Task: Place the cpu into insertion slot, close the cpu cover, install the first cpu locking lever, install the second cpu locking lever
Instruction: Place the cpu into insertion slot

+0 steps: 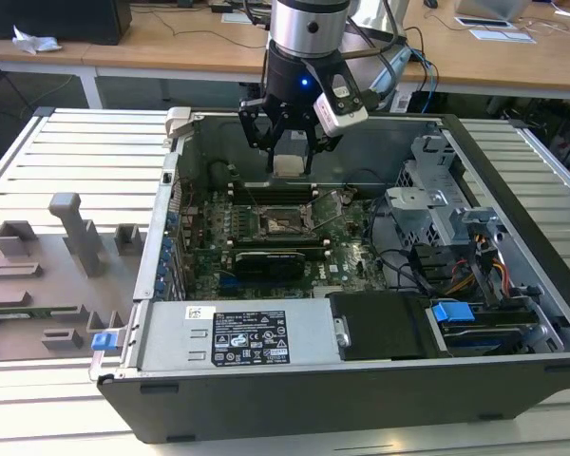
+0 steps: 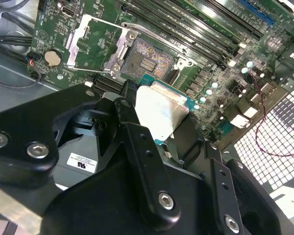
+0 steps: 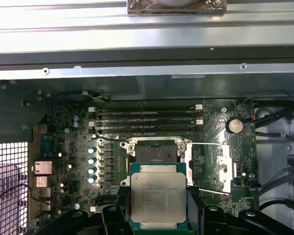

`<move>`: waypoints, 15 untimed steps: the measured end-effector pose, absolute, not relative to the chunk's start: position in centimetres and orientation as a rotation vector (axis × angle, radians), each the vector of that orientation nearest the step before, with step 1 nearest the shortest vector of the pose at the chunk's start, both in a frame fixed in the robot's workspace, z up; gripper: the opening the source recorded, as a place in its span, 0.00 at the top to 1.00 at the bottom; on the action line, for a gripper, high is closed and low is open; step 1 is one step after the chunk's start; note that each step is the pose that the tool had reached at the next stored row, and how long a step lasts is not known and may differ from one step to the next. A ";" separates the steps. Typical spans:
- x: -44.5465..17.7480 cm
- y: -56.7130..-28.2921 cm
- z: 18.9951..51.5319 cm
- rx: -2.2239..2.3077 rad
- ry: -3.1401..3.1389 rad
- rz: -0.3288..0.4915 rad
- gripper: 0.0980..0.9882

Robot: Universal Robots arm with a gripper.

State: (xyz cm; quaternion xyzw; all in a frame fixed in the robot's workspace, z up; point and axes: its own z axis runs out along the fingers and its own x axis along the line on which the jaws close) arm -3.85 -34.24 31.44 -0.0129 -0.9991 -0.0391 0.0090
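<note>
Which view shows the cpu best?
First wrist view: the cpu faces the camera, with nearly its whole grey metal top in plain sight. The second wrist view has the cpu tilted and washed by glare; in the exterior view it is a small pale square.

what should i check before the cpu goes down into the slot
1. cpu gripped in the pincer: ok, shut on its edges.
2. cpu cover swung open, off the insertion slot: ok.
3. Nothing lying in the insertion slot: ok, its dark centre is bare.
4. cpu squared with the slot's sides: ok, roughly parallel in the first wrist view.
5. cpu corner mark matched to the slot: cannot tell.
</note>
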 end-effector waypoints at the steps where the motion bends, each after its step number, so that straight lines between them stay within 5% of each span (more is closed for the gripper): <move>1: -3.9 -34.2 31.4 -0.040 -3.121 -0.122 0.50; 15: -3.8 -34.2 31.4 -0.383 -3.106 -0.120 0.50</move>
